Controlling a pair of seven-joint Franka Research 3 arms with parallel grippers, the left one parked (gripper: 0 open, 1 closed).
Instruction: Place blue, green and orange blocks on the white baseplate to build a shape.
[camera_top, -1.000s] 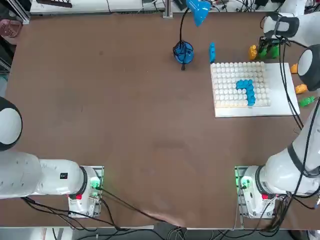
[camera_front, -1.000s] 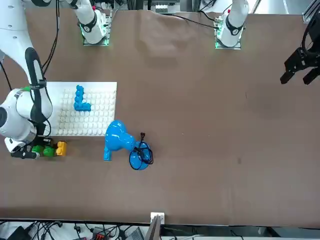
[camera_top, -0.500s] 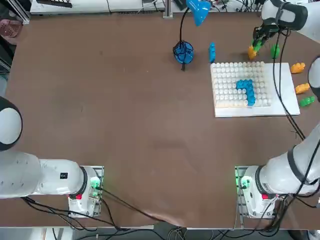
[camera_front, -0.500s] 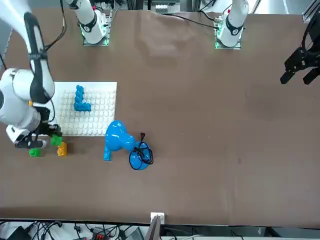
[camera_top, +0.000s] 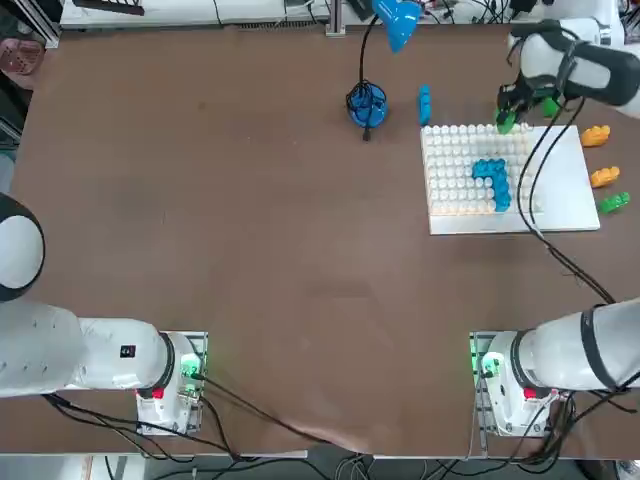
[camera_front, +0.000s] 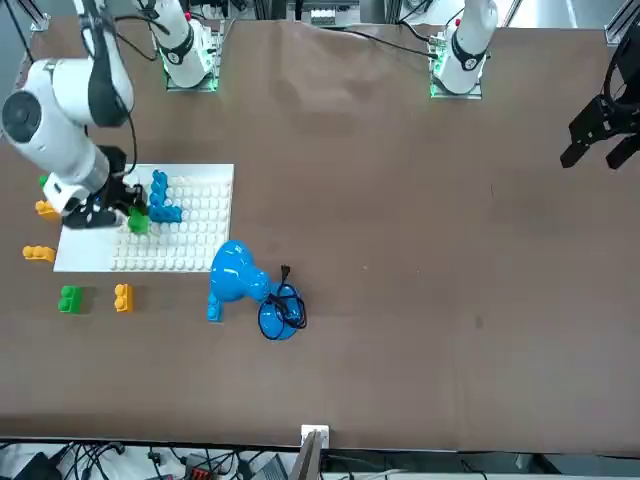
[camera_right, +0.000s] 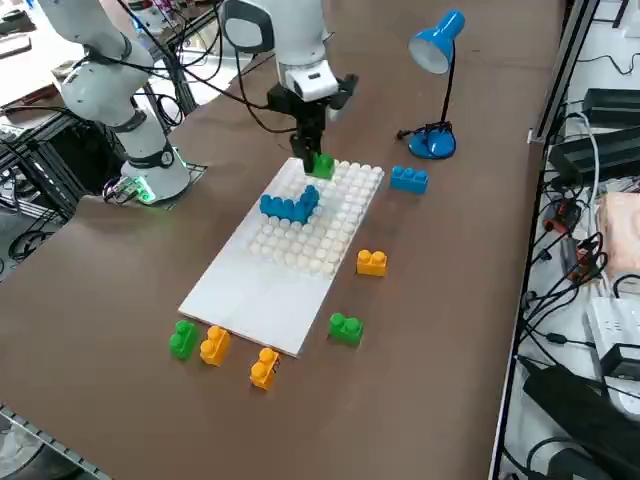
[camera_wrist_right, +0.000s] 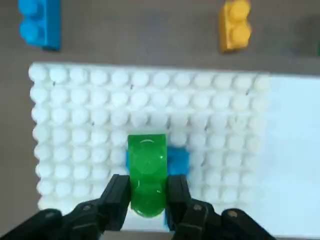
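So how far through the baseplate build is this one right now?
Done: a bright blue L-shaped brick group sits on the studded white baseplate. In hand: the right gripper holds a glossy green brick above the plate, apparently not placed yet. Left: three orange bricks, two more green ones and a loose blue one lie on the table.

Blue blocks (camera_wrist_right: 178, 161) partly hidden behind gripped green block (camera_wrist_right: 147, 172), right wrist view; white baseplate (camera_wrist_right: 295, 150) cut off there. Right gripper (camera_top: 507, 115) above baseplate, partly hidden, top view.
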